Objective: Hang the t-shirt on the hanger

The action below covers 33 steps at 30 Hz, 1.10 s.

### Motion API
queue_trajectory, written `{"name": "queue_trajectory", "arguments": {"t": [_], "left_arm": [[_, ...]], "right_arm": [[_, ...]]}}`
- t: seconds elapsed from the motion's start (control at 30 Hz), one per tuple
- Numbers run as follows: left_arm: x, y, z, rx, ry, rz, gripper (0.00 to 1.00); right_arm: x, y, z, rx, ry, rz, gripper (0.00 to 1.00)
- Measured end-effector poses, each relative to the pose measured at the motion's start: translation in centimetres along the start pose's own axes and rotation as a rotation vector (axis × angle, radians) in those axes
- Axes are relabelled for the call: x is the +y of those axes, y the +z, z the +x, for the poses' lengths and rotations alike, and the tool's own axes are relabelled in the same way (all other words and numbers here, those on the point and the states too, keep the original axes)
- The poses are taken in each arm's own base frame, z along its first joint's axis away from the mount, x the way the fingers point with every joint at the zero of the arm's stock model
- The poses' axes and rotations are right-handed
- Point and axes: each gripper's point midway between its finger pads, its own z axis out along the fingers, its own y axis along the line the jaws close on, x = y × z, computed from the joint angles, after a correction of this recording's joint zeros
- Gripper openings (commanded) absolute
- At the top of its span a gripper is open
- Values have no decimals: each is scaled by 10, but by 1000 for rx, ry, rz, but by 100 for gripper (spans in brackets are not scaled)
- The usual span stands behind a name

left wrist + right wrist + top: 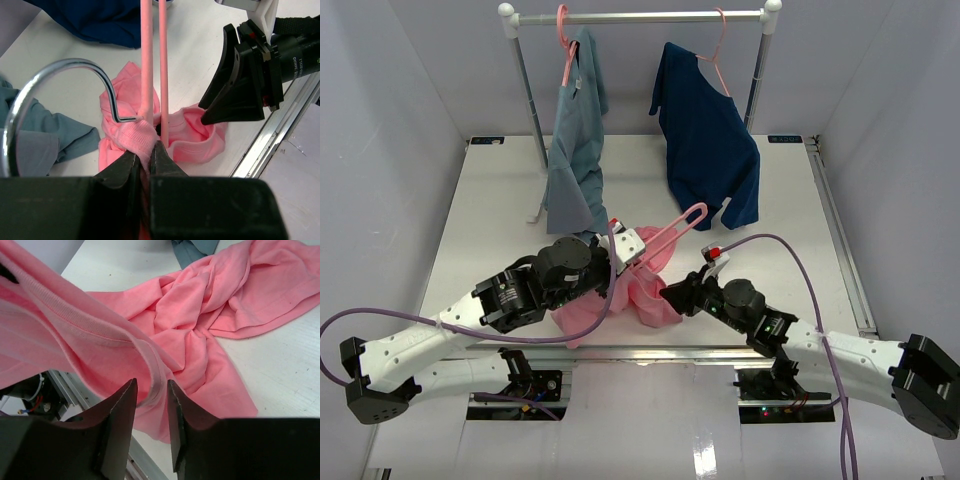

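T-shirt [642,292] bunched at the near edge of the table [500,200], between the two arms, collar lifted. Hanger [672,228] with long axis toward 2 o'clock in the top view, far end bare past the cloth. Left end effector [145,152] clamped on the hanger at its neck, ribbed collar pinched in with it. Right end effector [150,386] at 4 o'clock from that grip, nearer the loose cloth, jaws a narrow gap apart with the collar hem between them; firm pinch or not, cannot tell. Likely next: hem drawn toward 2 o'clock along the hanger.
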Motion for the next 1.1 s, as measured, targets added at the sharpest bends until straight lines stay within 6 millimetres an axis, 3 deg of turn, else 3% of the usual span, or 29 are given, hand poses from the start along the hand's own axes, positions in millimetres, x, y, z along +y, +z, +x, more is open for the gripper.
{"name": "queue_trajectory", "arguments": {"t": [0.1, 0.33, 0.47, 0.6, 0.73, 1.1], "left_arm": [[0, 0, 0, -1, -3, 0, 0], [-4, -10, -9, -43, -24, 33, 0], [-7, -22, -10, -56, -24, 69, 0], [-12, -28, -4, -20, -17, 103, 0], [-18, -32, 3, 19, -10, 143, 0], [-23, -26, 21, 109, 26, 166, 0]], "right_arm": [[-3, 1, 0, -4, 2, 18, 8], [-9, -1, -13, -58, -12, 58, 8], [-16, -12, -45, -143, -50, 132, 8], [-6, -29, -106, -276, -82, 183, 8], [-1, -44, -146, -338, -115, 240, 8], [-15, -75, -175, -279, -247, 424, 8]]}}
